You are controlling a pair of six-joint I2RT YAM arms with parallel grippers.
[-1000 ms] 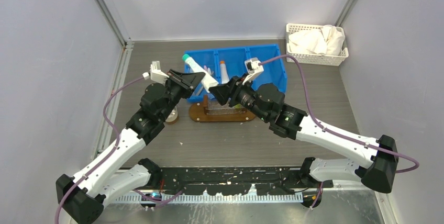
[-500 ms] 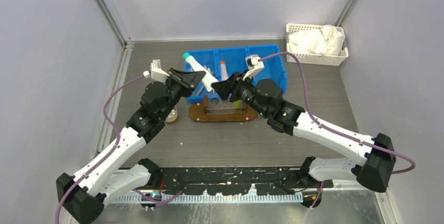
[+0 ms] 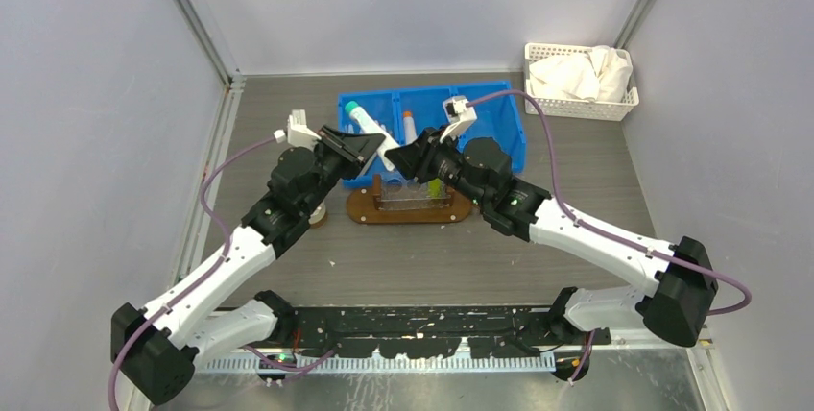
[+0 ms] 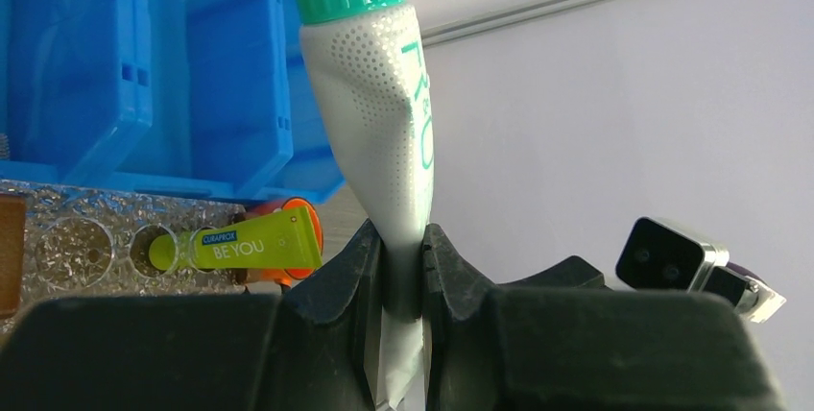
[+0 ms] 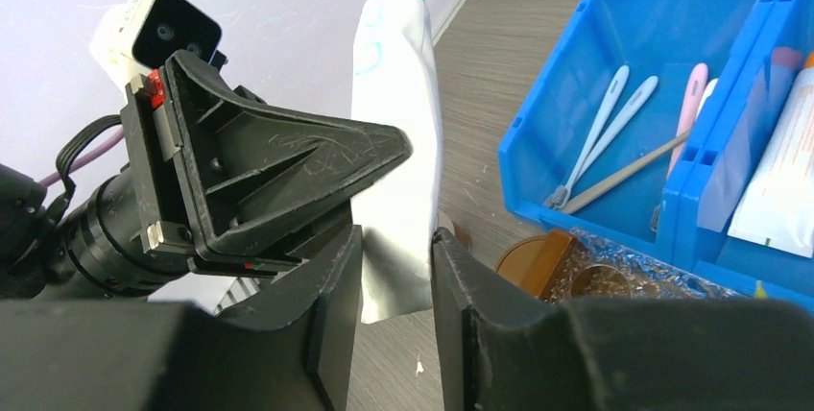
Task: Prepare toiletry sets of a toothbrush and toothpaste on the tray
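My left gripper [image 3: 381, 153] [image 4: 403, 238] is shut on the flat end of a white toothpaste tube with a teal cap [image 3: 367, 127] [image 4: 379, 123] and holds it up in the air, cap towards the blue bin. My right gripper [image 3: 397, 162] [image 5: 395, 238] is open, with its jaws on either side of the same tube's crimped end [image 5: 398, 171]. The dark-brown tray [image 3: 360, 207] [image 5: 538, 253] lies under both grippers. A yellow-green tube [image 4: 240, 246] stands in a clear holder [image 3: 413, 198] on the tray. A white tube [image 3: 410, 128] [image 5: 778, 181] lies in the bin.
The blue three-compartment bin [image 3: 499, 118] sits behind the tray, with several toothbrushes [image 5: 600, 137] in its left compartment. A white lattice basket [image 3: 579, 70] with cloth stands at the back right. A small round jar [image 3: 315, 211] sits under my left arm.
Both grippers moved slightly down and closer together. The right gripper's jaws have come around the lower end of the tube that the left gripper holds.
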